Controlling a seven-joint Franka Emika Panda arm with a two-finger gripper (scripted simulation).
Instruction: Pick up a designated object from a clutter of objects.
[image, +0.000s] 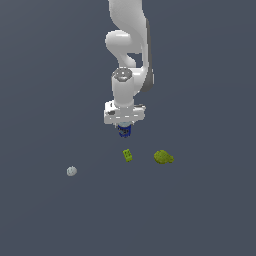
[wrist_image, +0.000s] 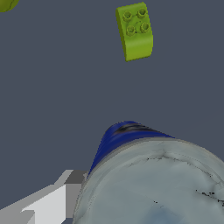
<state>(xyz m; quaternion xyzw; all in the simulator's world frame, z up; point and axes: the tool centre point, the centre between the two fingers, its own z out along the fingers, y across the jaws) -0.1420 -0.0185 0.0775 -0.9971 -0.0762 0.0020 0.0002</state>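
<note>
Grey ball: small pale grey ball (image: 71, 171) sits nearest the exterior camera, well apart on the exterior view's left.
Green block: bright green studded block (image: 128, 155) lies on the dark table (image: 45, 215), below the can.
Olive object: lumpy olive-yellow object (image: 163, 157) rests beside the block.
Can: small blue-labelled cylindrical can with grey top (image: 124, 130) sits directly under the gripper (image: 124, 125).
Gripper: down over the can; closure cannot be told.
Progress: approach apparently done; secure grasp and lift remain, judging by these views.

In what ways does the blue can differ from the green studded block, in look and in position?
The blue can is a dark blue cylinder with a grey top; the green studded block is bright green and boxy, with studs on one face. The can sits right under the gripper; the block lies apart on the floor, untouched. In the wrist view the can looms close, the block small. Both are small.
</note>
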